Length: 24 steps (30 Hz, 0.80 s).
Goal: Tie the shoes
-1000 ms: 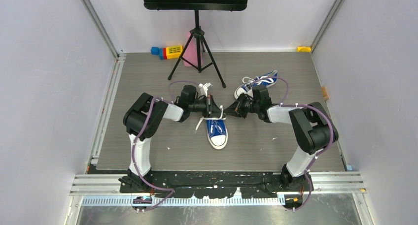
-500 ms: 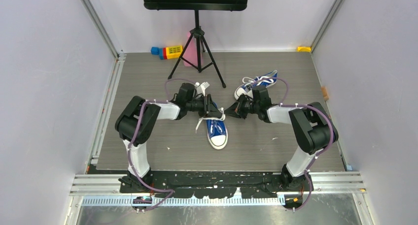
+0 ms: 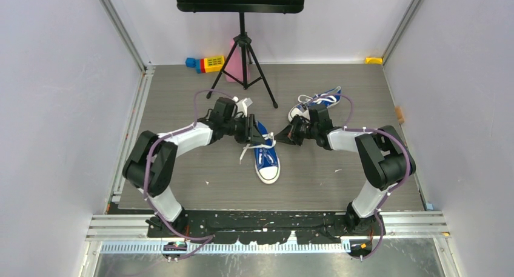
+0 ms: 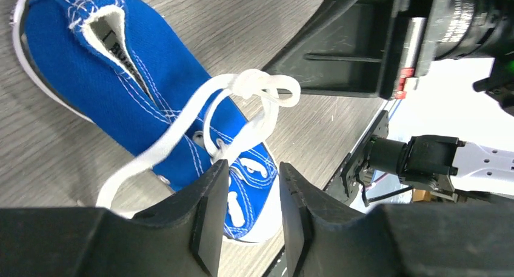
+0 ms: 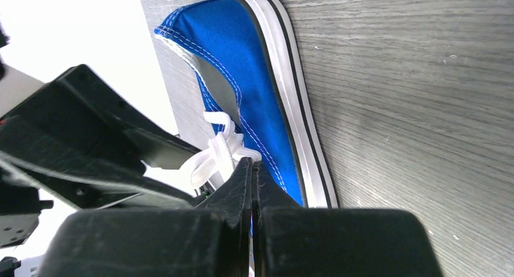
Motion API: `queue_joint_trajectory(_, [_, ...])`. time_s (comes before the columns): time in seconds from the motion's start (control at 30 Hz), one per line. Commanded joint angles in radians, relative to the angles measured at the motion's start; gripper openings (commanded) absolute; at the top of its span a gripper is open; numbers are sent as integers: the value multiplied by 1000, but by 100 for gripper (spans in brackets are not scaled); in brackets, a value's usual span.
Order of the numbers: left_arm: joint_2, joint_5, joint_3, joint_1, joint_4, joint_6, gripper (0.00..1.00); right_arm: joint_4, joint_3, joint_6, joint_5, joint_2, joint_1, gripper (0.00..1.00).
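Top external view: a tripod [image 3: 242, 71] stands at 12 o'clock on the table [image 3: 182, 180], with toy blocks [image 3: 206, 63] at 11, both well apart from the arms. One shoe [image 3: 267, 162] lies mid-table, toe toward 6. The second shoe [image 3: 324, 98] lies at its 1 o'clock, partly hidden by the right arm. Both are blue with white soles. The left gripper [image 4: 251, 171] hangs partly open over the shoe's laced front, holding nothing. The right gripper [image 5: 251, 165] is pressed shut at the knotted lace [image 4: 260, 86]; whether it pinches the lace is unclear.
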Motion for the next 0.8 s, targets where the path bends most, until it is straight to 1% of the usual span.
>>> queue_joint_trajectory(0.0, [-110, -95, 72, -14, -162, 89, 40, 2, 33, -22, -7, -36, 6, 0])
queue_joint_trajectory(0.17, [-126, -301, 181, -101, -311, 189, 48, -6, 40, -27, -7, -41, 10, 0])
queue_joint_trajectory(0.33, [-60, -474, 307, -200, -409, 257, 52, -8, 45, -28, -5, -39, 15, 0])
queue_joint_trajectory(0.53, [16, -562, 397, -254, -459, 275, 53, -9, 45, -29, -7, -41, 17, 0])
queue_joint_trajectory(0.77, [64, -594, 443, -264, -484, 276, 53, -9, 48, -30, -8, -40, 17, 0])
